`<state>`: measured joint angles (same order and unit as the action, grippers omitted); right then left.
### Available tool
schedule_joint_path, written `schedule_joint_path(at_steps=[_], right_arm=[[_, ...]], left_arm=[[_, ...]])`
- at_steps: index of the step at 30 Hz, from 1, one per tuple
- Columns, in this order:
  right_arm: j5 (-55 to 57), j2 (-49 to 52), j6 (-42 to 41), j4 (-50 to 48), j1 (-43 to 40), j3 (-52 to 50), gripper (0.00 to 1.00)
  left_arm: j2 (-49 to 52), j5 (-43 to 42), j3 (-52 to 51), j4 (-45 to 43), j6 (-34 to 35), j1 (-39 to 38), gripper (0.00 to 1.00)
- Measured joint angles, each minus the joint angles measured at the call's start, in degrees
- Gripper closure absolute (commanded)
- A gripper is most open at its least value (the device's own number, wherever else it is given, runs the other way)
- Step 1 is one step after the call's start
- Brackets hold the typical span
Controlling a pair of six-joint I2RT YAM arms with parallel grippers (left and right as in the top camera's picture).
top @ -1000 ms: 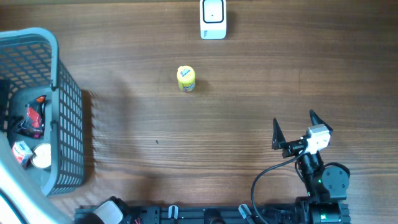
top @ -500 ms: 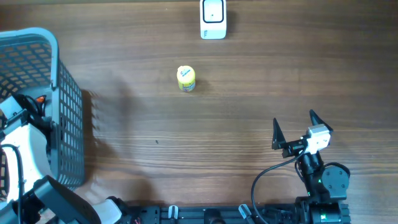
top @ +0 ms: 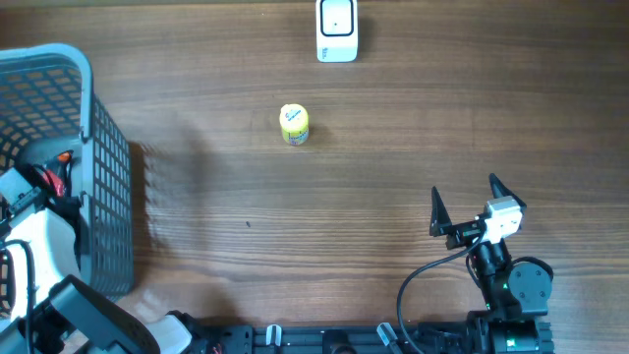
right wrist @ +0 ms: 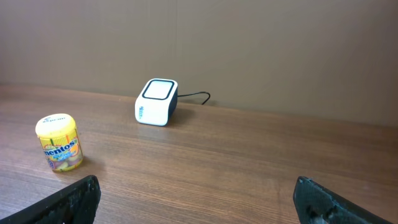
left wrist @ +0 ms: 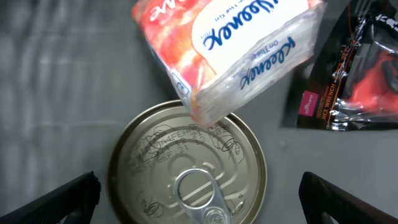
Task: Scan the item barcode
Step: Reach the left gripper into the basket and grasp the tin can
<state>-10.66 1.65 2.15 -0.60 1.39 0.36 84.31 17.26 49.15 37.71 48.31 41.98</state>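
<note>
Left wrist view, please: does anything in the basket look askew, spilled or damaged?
Only the Kleenex tissue pack: it lies tilted, one corner overlapping the rim of the pull-tab can. Nothing looks spilled or damaged.

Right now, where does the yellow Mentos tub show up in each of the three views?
Overhead: the Mentos tub stands upper middle, below and left of the white scanner.
Left wrist: not in it; only a can, a tissue pack and a dark packet show.
Right wrist: Mentos tub at far left, nearer the camera than the scanner.
Shared landmark: the white scanner, in overhead and right wrist.
</note>
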Motion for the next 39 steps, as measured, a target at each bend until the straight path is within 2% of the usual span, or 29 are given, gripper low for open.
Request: schedule_joint_path(at_steps=[10, 16, 23, 29, 33, 39], right_arm=[[0.0, 0.0, 0.0, 0.0, 0.0, 0.0, 0.0], [0.0, 0.0, 0.0, 0.0, 0.0, 0.0, 0.0], [0.0, 0.0, 0.0, 0.0, 0.0, 0.0, 0.0], [0.0, 0.0, 0.0, 0.0, 0.0, 0.0, 0.0], [0.0, 0.0, 0.0, 0.0, 0.0, 0.0, 0.0], [0.0, 0.0, 0.0, 0.0, 0.0, 0.0, 0.0]], left_arm=[[3.3, 0.0, -3.8, -6.8, 2.9, 0.2, 0.0], [3.5, 0.0, -3.8, -7.8, 4.0, 0.2, 0.33], [3.5, 0.3, -3.8, -8.0, 4.3, 0.2, 0.43], [3.0, -0.7, -3.8, -7.5, 4.3, 0.2, 0.43], [-0.3, -4.5, -3.8, -6.5, 4.3, 0.2, 0.41], [-13.0, -10.1, -2.4, -5.5, 4.4, 0.2, 0.4]])
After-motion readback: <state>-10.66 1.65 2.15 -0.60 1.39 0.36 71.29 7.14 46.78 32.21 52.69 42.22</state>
